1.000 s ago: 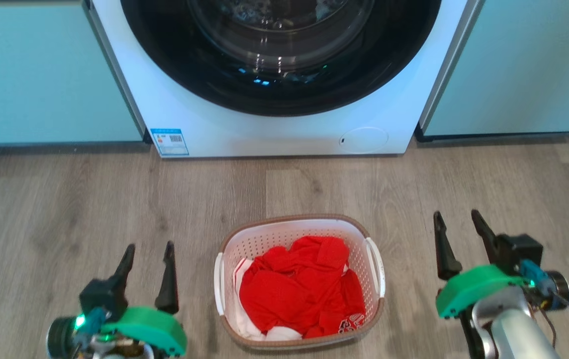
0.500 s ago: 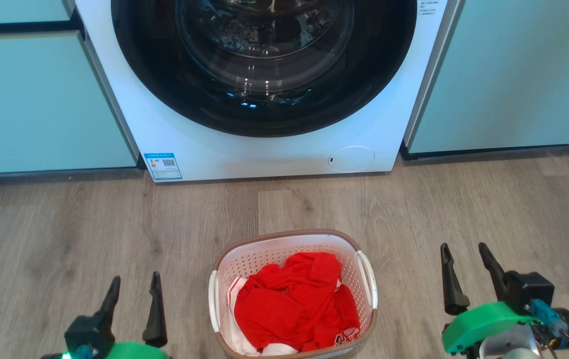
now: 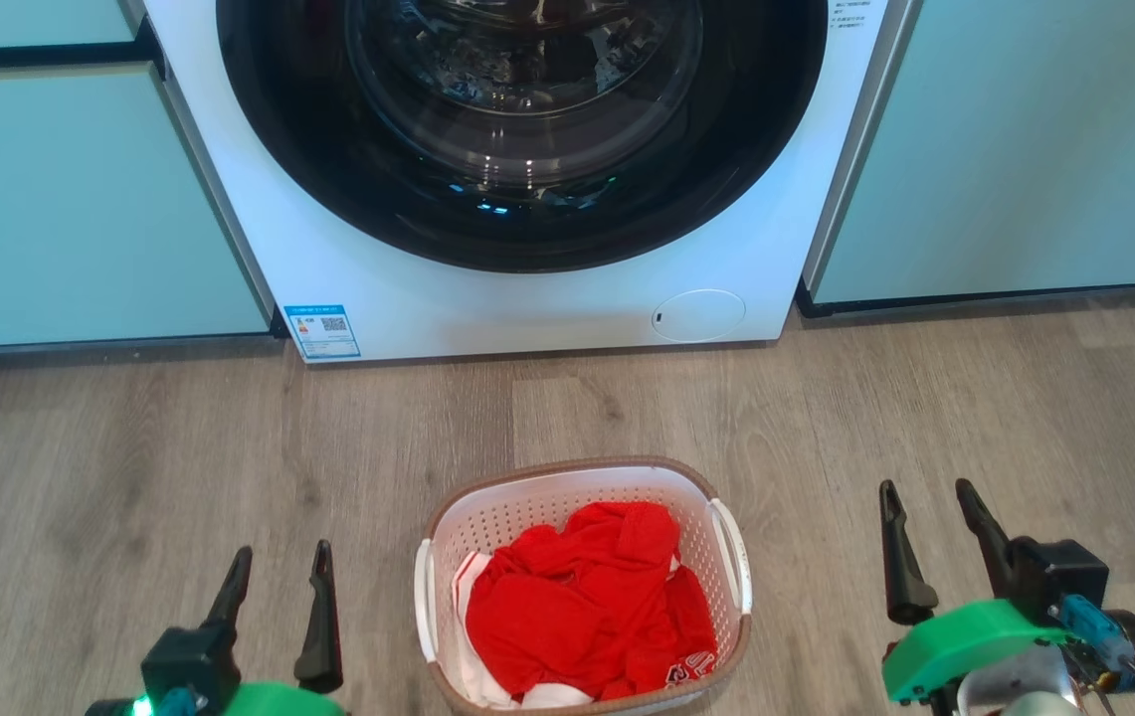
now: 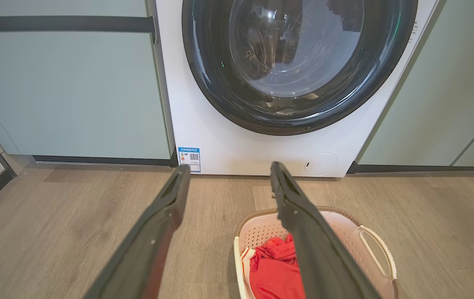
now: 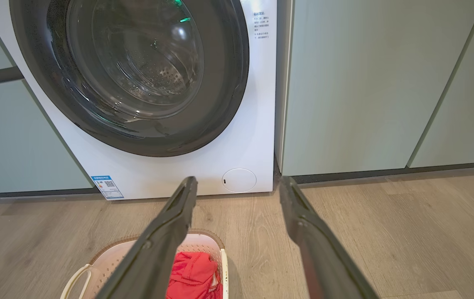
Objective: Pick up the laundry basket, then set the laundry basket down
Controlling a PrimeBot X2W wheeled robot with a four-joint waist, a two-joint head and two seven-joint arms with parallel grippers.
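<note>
1. The left pincer (image 3: 282, 555) is seen at the near left of the head view. Its two dark fingers are parted with a clear gap; nothing is held between them and nothing is touched.
2. The right pincer (image 3: 926, 489) is seen at the near right, likewise spread, empty, and free of any contact.
3. The laundry basket (image 3: 517, 512) is set upright on the floor (image 3: 129, 447) between the two pincers and apart from both. Its left handle (image 3: 422, 602) is turned toward the left pincer and its right handle (image 3: 734, 557) toward the right pincer.
4. A red garment (image 3: 577, 597) is heaped inside the basket, with a little white cloth (image 3: 479, 651) shown at its near left edge.
5. In the left wrist view the basket is seen low and to the right, partly hidden behind the right-hand finger. In the right wrist view it is seen low and to the left, behind the left-hand finger.
6. The floor is laid in grey-brown wood-look planks.
7. A white washing machine (image 3: 527, 298) with a round, dark-rimmed glass door (image 3: 527, 89) is placed at the far side, directly beyond the basket. A blue label (image 3: 322, 331) is fixed at its lower left and a round cover (image 3: 698, 315) is set at its lower right.
8. The machine is flanked by pale green cabinet fronts (image 3: 80, 199) on both sides.
</note>
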